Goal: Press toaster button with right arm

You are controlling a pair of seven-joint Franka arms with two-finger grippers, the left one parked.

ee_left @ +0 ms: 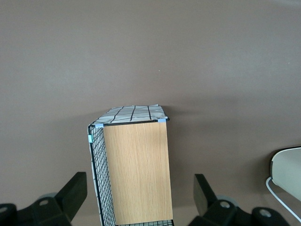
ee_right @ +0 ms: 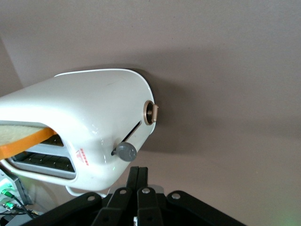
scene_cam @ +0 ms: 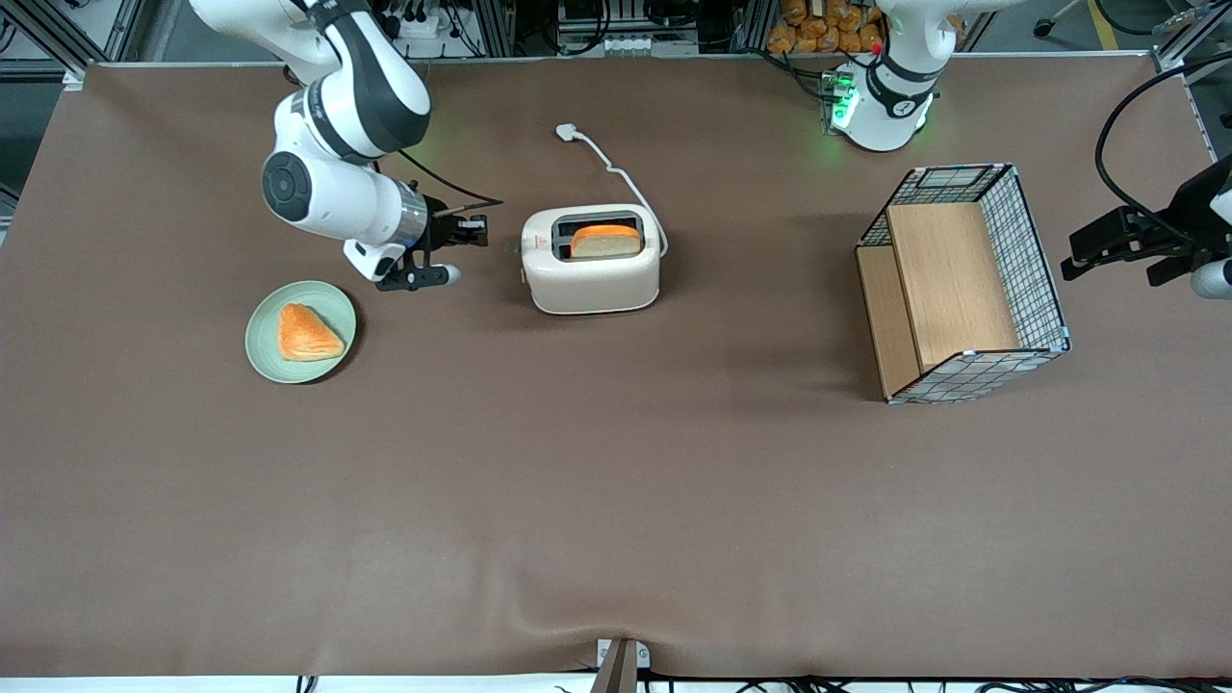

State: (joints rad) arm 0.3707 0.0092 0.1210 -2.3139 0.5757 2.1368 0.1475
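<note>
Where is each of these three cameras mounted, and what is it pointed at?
Front view: high above the table, looking down at both arms; the end effector hangs beside the toaster.
Right wrist view: on the working arm, facing the toaster's button, fingers shut.
Left wrist view: on the parked arm, facing the basket.
Shared: the toaster shows in all three.

A green plate [scene_cam: 260, 358] with a pastry [scene_cam: 307, 334] sits at left of frame; a wire basket [scene_cam: 1041, 269] with wooden panels at right.
</note>
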